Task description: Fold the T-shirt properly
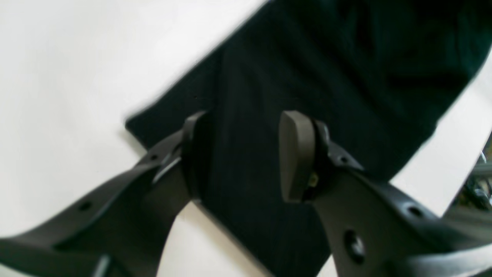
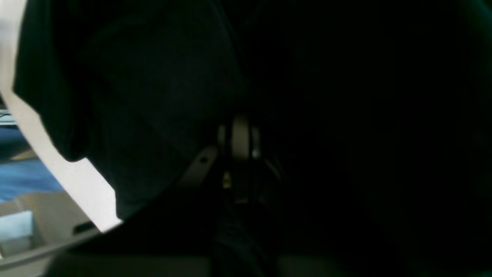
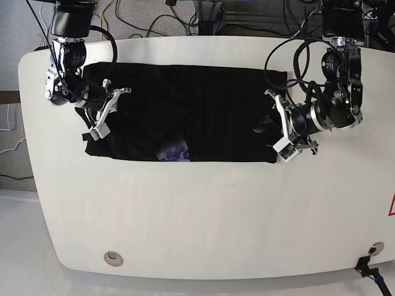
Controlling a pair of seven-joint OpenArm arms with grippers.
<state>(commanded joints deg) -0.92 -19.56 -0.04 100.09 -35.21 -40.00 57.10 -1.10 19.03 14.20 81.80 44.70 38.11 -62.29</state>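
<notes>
The T-shirt [image 3: 185,111] is spread flat on the worktop [image 3: 203,209], its long axis stretched between both arms, the left pincer [image 1: 244,154] held apart astride its near end and the right pincer [image 3: 102,111] held shut over the opposite end

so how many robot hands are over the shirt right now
2. The left hand sits at the T-shirt's edge on the base view's right; the right hand at the opposite end.

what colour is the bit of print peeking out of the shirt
Purple-blue, on the print at the black shirt's near edge; base view shows it best.
</notes>
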